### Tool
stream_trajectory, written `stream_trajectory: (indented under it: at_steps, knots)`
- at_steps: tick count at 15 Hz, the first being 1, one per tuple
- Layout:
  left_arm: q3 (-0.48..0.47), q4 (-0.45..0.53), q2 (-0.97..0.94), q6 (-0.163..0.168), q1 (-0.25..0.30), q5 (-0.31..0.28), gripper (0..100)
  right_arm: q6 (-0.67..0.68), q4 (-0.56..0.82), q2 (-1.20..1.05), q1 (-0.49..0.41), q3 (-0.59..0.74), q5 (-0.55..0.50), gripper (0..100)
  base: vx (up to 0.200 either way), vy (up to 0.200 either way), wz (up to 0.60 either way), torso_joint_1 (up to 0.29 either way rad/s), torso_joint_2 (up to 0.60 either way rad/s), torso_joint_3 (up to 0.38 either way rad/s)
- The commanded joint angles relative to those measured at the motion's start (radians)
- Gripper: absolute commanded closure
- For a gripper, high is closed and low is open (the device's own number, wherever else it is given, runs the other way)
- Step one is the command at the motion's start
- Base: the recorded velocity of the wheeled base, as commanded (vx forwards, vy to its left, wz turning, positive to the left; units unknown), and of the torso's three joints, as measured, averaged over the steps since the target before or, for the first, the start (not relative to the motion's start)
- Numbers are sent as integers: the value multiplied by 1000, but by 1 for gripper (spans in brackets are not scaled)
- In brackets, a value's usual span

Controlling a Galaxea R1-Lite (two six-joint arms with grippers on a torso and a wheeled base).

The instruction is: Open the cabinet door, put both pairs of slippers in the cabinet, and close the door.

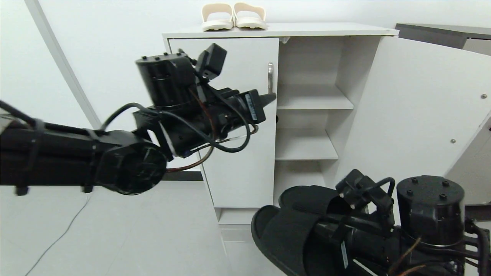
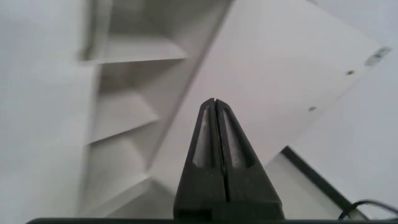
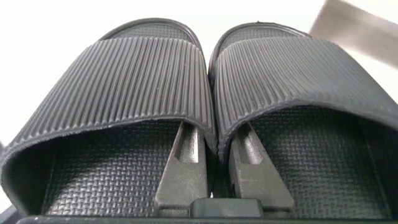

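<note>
The white cabinet (image 1: 230, 161) has its left door closed and its right door (image 1: 418, 107) swung wide open, showing bare shelves (image 1: 312, 97). A cream pair of slippers (image 1: 234, 17) rests on the cabinet top. My left gripper (image 1: 271, 98) is shut and empty, its tip by the inner edge of the closed door just below the metal handle (image 1: 270, 76); in the left wrist view the left gripper (image 2: 214, 102) points at the open door (image 2: 280, 74). Low in front of the opening, my right gripper (image 3: 214, 155) is shut on the black pair of slippers (image 1: 291, 226) (image 3: 149, 74), one finger under each strap.
A grey piece of furniture (image 1: 441, 32) stands behind the open door at the right. A thin cable (image 1: 57, 237) runs over the pale floor at the left, where there is free room. The lower shelf (image 1: 305, 147) holds nothing.
</note>
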Motion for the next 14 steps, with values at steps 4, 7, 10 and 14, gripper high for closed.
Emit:
stream_trajectory:
  at_steps: [4,7,10,14]
  knots:
    - [478,214,-639,152,178,342,100,49,-4,170,-83,-174,-258,100,0,0,0,0,0,0]
    - [691,332,-968,179,289,562,100,50,-7,193,-112,-225,-347,100,0,0,0,0,0,0]
    - [888,372,-1263,268,427,707,100,50,-10,193,-122,-218,-352,100,0,0,0,0,0,0]
    - [1121,535,-1651,325,640,634,100,46,-28,194,-119,-212,-368,100,0,0,0,0,0,0]
